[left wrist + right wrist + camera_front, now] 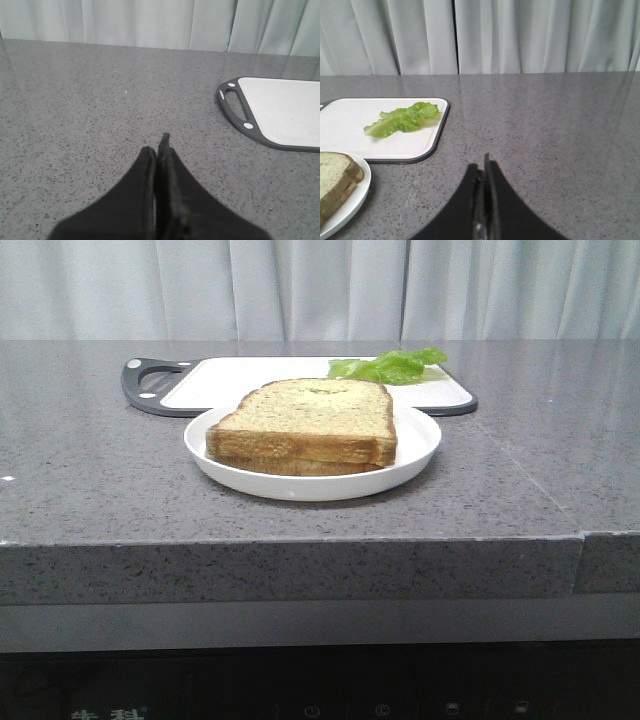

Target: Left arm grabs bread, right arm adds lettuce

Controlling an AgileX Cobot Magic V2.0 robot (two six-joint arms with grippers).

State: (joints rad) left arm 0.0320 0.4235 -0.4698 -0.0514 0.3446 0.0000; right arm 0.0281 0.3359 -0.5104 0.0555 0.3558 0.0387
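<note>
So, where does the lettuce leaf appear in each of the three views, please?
Front view: the lettuce lies on the far right part of the cutting board, behind the plate.
Left wrist view: not in it; only the board's handle end shows.
Right wrist view: the lettuce lies on the board, up and left of the shut jaws.
Shared landmark: the white cutting board with its dark rim.
</note>
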